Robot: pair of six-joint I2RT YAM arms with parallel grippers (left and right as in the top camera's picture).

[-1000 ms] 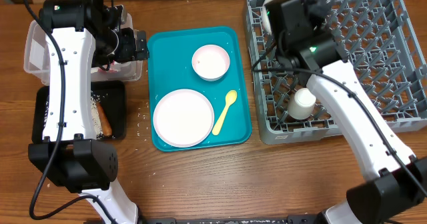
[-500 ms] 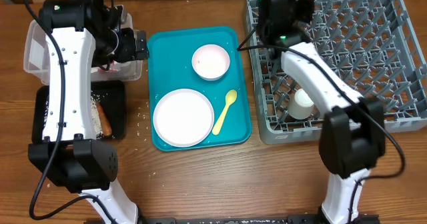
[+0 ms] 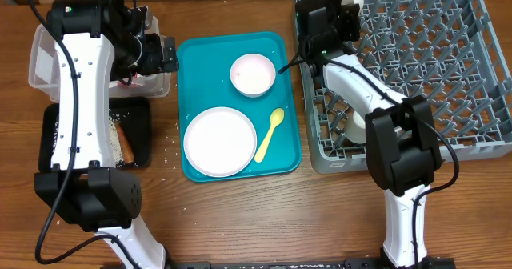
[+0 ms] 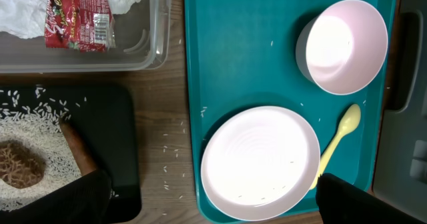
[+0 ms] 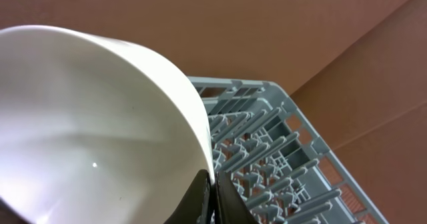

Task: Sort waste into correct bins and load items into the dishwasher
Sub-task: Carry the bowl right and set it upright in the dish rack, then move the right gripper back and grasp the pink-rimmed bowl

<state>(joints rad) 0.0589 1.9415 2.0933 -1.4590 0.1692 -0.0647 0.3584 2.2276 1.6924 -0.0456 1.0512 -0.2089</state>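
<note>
My right gripper (image 5: 215,184) is shut on the rim of a small white bowl (image 5: 100,117), held tilted over the far-left corner of the grey dishwasher rack (image 3: 448,61). A white cup (image 3: 362,125) stands in the rack. My left gripper (image 4: 212,181) hangs open just left of the teal tray (image 3: 200,61), which carries a second bowl (image 4: 341,45), the round plate (image 4: 260,161) and the yellow spoon (image 4: 339,136). The clear tub (image 4: 143,57) holds the red wrapper (image 4: 77,14) and napkin (image 4: 20,11). The black tray (image 4: 123,144) holds rice (image 4: 40,137), a brown lump (image 4: 20,164) and the sausage stick (image 4: 77,147).
Loose rice grains (image 4: 175,164) lie on the wooden table between the black tray and the teal tray. A brown cardboard wall (image 5: 267,31) rises behind the rack. The right arm's white links (image 3: 352,77) cross the rack's left side.
The right arm has come down over the rack's far-left corner, carrying the bowl. The left arm and everything on the teal tray have stayed put.
</note>
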